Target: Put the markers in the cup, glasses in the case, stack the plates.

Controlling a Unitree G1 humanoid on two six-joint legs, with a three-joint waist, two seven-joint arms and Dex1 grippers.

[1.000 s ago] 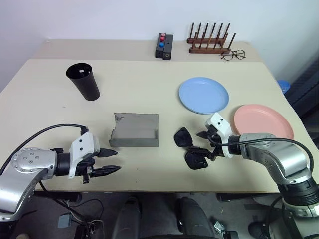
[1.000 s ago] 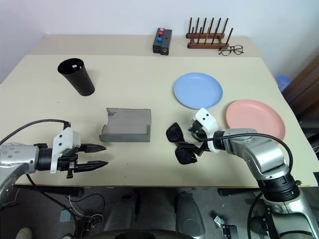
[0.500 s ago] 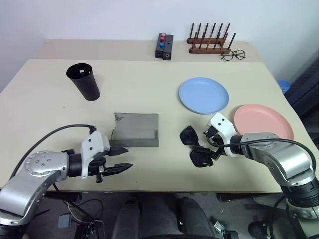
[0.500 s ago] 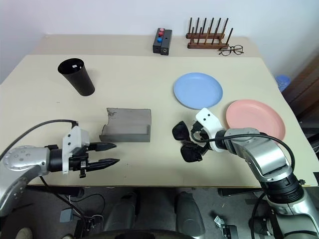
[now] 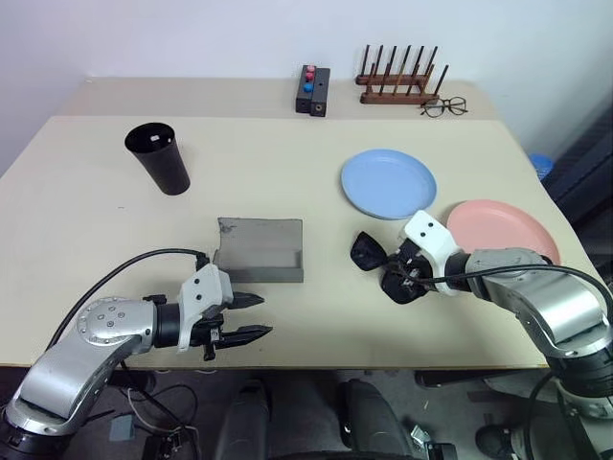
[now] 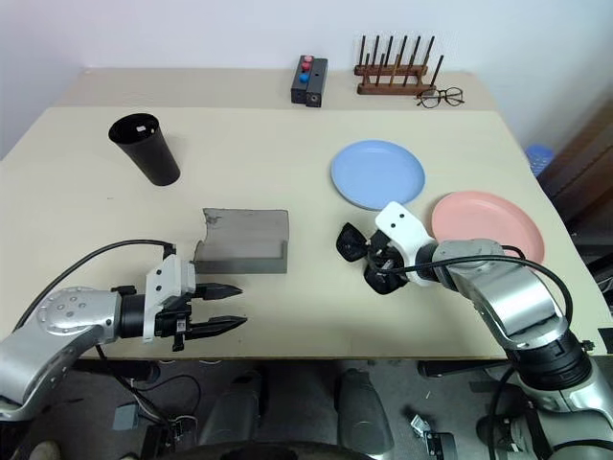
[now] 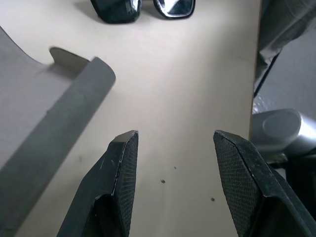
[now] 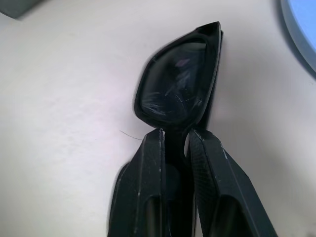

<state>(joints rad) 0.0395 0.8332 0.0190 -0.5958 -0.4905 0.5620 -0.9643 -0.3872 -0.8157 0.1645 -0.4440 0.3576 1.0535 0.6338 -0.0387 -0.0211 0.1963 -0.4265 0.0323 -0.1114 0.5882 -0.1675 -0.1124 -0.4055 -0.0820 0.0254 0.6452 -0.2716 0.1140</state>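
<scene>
Meanwhile right gripper (image 8: 173, 136) jaws pinch the glasses (image 8: 178, 84); left gripper (image 7: 174, 143) jaws spread.

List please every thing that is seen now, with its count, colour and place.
table: one, beige, under everything.
cup: one, black, far left.
case: one, grey, open, centre.
sunglasses: one, black, right of the case, gripped at the middle.
plates: two, apart; blue plate right of centre, pink plate near the right edge.
button box: one, black, red and blue buttons, far edge.
rack: one, brown wood, far right.
spectacles: one, thin-framed, beside the rack.
left end effector: open, near the case.
right end effector: shut on the sunglasses.
</scene>
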